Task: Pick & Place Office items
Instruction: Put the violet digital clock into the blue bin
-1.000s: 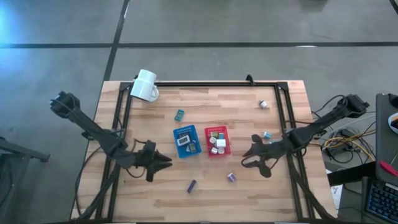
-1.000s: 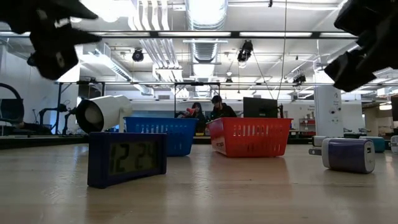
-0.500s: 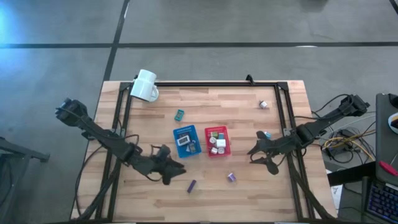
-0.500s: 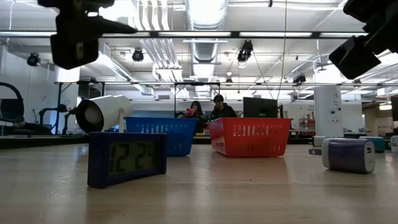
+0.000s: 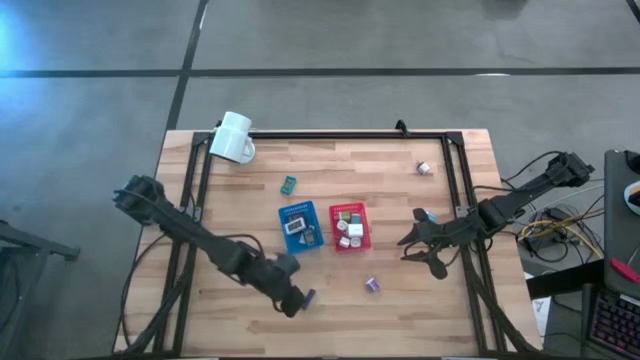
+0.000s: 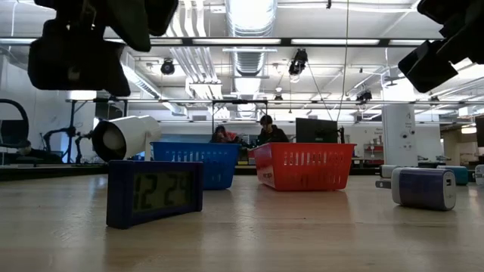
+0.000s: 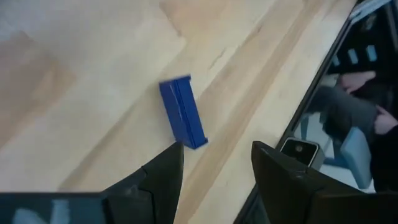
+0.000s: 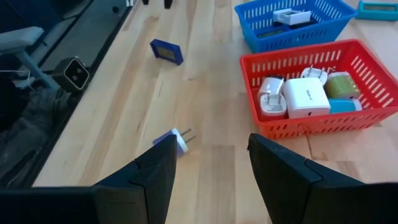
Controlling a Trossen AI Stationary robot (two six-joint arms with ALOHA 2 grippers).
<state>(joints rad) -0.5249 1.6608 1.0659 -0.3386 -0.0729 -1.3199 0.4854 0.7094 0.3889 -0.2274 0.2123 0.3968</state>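
Office items are still being gathered: our left gripper (image 5: 300, 300), jaws spread, hovers near the counter's front edge beside the dark blue clock (image 7: 182, 112), needing a centred descent.

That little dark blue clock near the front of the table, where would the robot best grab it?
Probably across its thin body. The dark blue clock stands on its long edge on the table, so its two broad faces are upright and free. The left gripper, open just above it, could come down from above with one finger on each broad face, near the middle of its length.
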